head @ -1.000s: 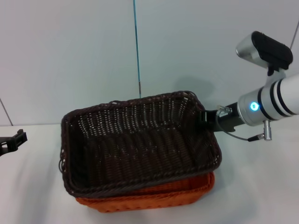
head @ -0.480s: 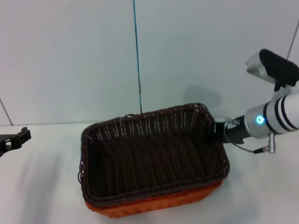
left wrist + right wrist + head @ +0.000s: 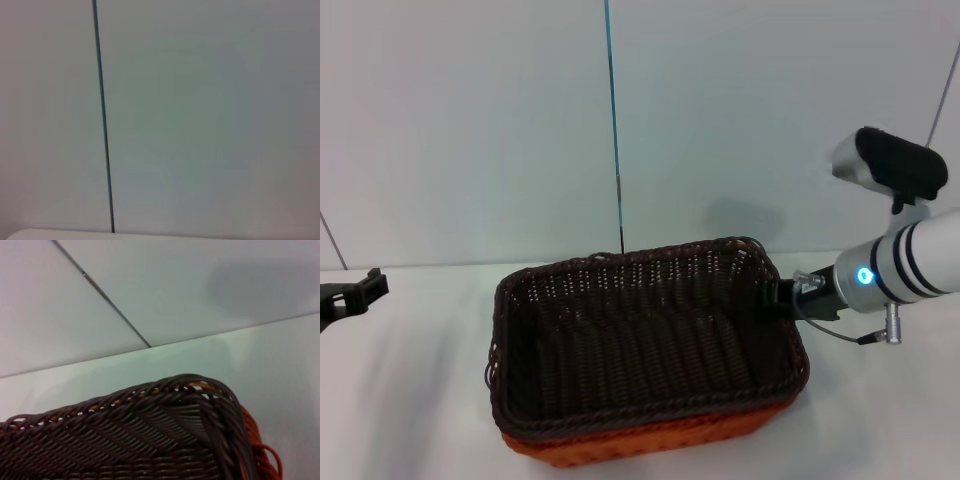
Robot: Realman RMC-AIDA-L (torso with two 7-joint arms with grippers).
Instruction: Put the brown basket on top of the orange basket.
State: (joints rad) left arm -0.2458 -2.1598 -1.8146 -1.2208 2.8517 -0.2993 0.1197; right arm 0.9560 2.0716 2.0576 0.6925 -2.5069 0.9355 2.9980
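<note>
The brown basket [image 3: 640,340] sits level inside the orange basket [image 3: 650,445], whose wall shows only as a strip under the front rim. My right gripper [image 3: 775,300] is at the brown basket's right rim and holds it there. In the right wrist view a corner of the brown basket [image 3: 140,440] fills the lower part, with the orange basket's rim [image 3: 255,440] peeking out beside it. My left gripper [image 3: 360,293] hangs idle at the far left edge, well away from both baskets.
The baskets rest on a white table [image 3: 410,400] in front of a pale wall with a thin dark vertical seam [image 3: 612,120]. The left wrist view shows only that wall and the seam [image 3: 102,125].
The brown basket has swung right over the orange basket and come down level onto it, carried by my right gripper. The left arm has barely moved.
</note>
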